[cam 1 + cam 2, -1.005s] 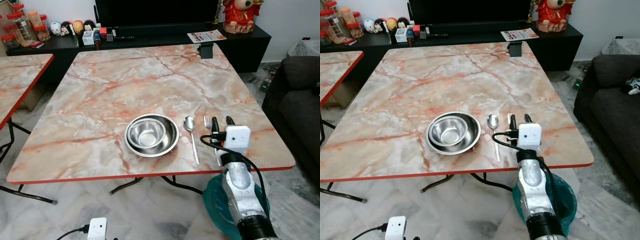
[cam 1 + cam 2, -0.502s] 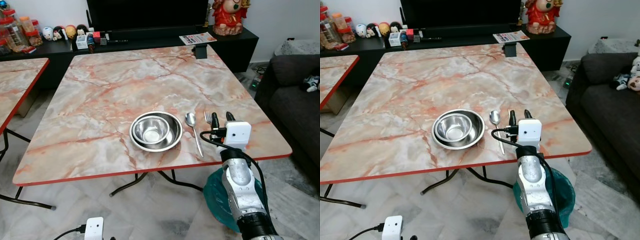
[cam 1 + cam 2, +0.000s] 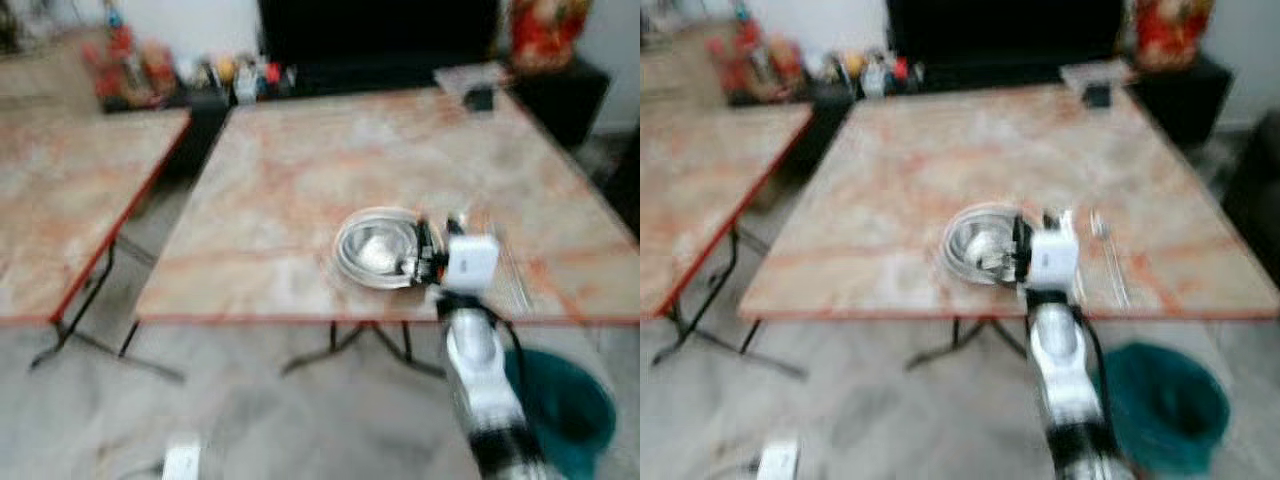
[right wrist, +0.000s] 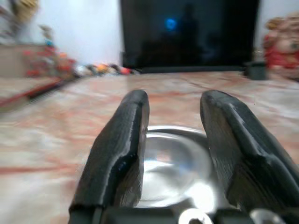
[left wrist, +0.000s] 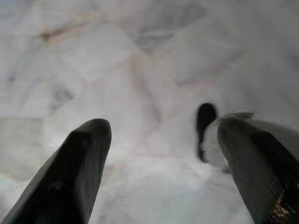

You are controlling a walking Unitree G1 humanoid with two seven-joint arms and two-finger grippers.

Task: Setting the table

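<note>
Standing before the marble-patterned bench (image 3: 890,180), the robot holds its right hand (image 3: 1038,232) raised over the near edge, just beside the right rim of the nested steel bowls (image 3: 980,245). Both head views are blurred, so fine detail is unreliable. In the right wrist view the two black fingers (image 4: 119,149) stand apart with nothing between them, and the bowls sit directly beyond the gap, so this hand is open and empty. Faint streaks on the bench to the right of the hand are probably cutlery (image 3: 1108,258), lying near the bowls; individual pieces cannot be told apart through the blur. The left hand (image 5: 159,154) hangs idle over the pale marble floor (image 5: 140,56), its fingers also spread and holding nothing. A second bench (image 3: 60,220) stands to the left, and a teal bin (image 3: 1165,405) sits on the floor under the near right corner. Judged from this layout, one place setting is already laid out near the front edge, and the step in hand appears to be either a transition or an approach to the bowls. If the bowls are the next target, the right hand would need to descend and straddle the near rim before closing; the blur suggests waiting for a steady view first.
</note>
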